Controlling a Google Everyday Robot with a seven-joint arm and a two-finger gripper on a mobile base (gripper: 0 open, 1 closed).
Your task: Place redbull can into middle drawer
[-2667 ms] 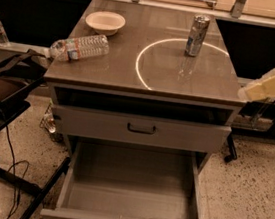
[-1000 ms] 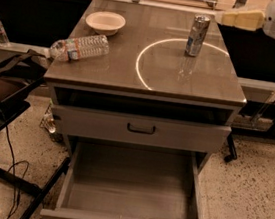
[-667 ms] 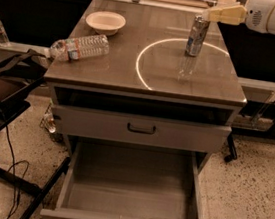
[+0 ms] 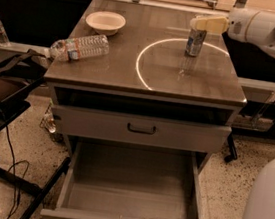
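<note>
The redbull can (image 4: 194, 42) stands upright on the cabinet top (image 4: 148, 67), at the far right inside a white ring marking. My gripper (image 4: 198, 22) reaches in from the right on a white arm and sits at the can's top, covering it. The middle drawer (image 4: 131, 191) is pulled fully out at the bottom of the cabinet, its tray interior showing nothing inside. The drawer above it (image 4: 140, 128) is closed.
A clear water bottle (image 4: 80, 47) lies on its side at the top's left edge. A white bowl (image 4: 105, 22) sits at the far left. A dark stand with cables (image 4: 3, 94) is to the left. A white robot part (image 4: 265, 209) fills the lower right corner.
My arm has swung from the right side up and leftward; the gripper now sits at the top of the can. The can and drawers have not moved.
</note>
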